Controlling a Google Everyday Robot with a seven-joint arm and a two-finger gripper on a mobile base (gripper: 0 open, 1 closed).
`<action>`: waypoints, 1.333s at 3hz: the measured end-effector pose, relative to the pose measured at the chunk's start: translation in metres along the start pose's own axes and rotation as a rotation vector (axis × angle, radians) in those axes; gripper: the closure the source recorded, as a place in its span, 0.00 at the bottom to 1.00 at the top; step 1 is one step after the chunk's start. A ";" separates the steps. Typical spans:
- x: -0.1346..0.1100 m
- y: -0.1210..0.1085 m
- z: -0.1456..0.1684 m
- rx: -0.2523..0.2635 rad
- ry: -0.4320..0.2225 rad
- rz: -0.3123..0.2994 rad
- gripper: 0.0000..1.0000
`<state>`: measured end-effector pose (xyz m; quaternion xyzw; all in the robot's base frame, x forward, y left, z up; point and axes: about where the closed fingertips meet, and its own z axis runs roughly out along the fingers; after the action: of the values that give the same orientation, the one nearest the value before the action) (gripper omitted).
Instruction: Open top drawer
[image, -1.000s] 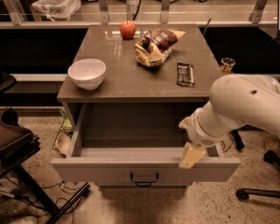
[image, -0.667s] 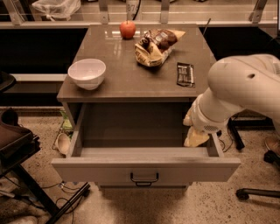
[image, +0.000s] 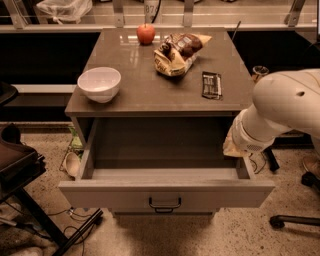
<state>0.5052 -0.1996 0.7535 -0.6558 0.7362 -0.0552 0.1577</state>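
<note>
The top drawer (image: 165, 192) stands pulled well out at 6 o'clock under the bench (image: 145, 85), grey interior exposed. The claw (image: 231, 146) sits at the drawer's 3 o'clock beside its right wall, mostly hidden behind the arm (image: 285, 110); open or closed cannot be told.

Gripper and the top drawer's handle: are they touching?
Apart. Camera view: the gripper sits by the right wall of the top drawer; the handle at front centre lies well clear.
</note>
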 end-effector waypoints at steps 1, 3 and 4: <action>0.014 0.024 0.038 -0.011 -0.028 0.024 1.00; 0.017 0.052 0.093 -0.055 -0.031 -0.004 1.00; 0.021 0.071 0.097 -0.097 0.025 -0.014 1.00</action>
<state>0.4655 -0.1987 0.6384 -0.6670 0.7354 -0.0286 0.1161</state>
